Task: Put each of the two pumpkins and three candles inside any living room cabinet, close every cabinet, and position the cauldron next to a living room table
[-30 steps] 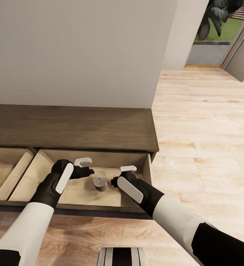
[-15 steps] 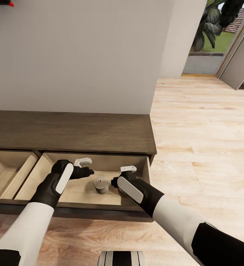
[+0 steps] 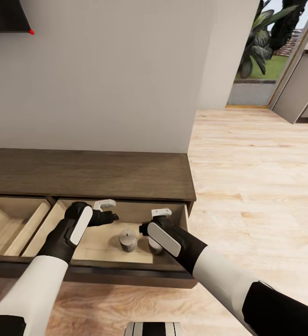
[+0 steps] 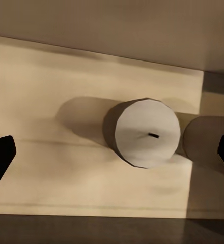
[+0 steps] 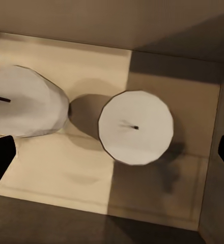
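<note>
Head view: two unlabelled candles [image 3: 128,240] upright in cabinet [image 3: 93,175] drawer.

Cabinet [image 3: 93,175] dark matt wood; 2 candles [image 3: 128,240] matt, waxy.

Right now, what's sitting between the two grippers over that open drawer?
In the head view, one candle stands upright on the drawer floor between the left gripper and the right gripper, touching neither.
</note>
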Available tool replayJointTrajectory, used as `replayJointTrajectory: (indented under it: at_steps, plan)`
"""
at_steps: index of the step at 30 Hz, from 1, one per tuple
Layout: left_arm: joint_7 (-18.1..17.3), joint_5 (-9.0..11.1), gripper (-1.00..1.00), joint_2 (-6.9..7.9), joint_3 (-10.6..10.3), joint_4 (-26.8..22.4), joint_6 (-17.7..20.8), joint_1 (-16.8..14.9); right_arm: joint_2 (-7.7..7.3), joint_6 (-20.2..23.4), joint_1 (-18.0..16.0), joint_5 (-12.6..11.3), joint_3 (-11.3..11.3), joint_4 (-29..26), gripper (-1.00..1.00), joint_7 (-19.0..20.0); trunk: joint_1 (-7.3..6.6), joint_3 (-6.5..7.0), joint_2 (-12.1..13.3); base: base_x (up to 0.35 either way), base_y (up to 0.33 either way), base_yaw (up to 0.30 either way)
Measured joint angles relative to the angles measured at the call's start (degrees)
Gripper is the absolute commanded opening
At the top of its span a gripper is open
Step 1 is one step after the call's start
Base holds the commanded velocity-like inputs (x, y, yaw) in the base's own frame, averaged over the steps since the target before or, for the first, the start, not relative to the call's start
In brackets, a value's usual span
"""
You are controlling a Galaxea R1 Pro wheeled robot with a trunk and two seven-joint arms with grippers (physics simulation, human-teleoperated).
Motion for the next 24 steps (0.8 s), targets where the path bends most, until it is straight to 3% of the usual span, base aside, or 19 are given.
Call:
replayJointTrajectory:
  at_steps: [5, 11, 24]
  plan:
    - [0.0, -0.1, 1.00, -0.03, 0.0, 0.1, 0.0, 0.0, 0.00, 0.0, 0.0, -0.5, -0.1, -1.3, 1.00, 0.0, -0.13, 1.11, 0.1, 0.000, 0.000, 0.000]
    - [0.0, -0.1, 1.00, -0.07, -0.1, 0.2, 0.0, 0.0, 0.00, -0.1, 0.1, -2.9, -0.1, -1.5, 1.00, 0.0, -0.28, 2.44, 0.1, 0.000, 0.000, 0.000]
    - [0.0, -0.1, 1.00, -0.07, -0.1, 0.3, 0.0, 0.0, 0.00, -0.1, 0.1, -3.3, -0.1, -1.5, 1.00, 0.1, -0.62, 5.32, 0.3, -0.031, 0.000, 0.000]
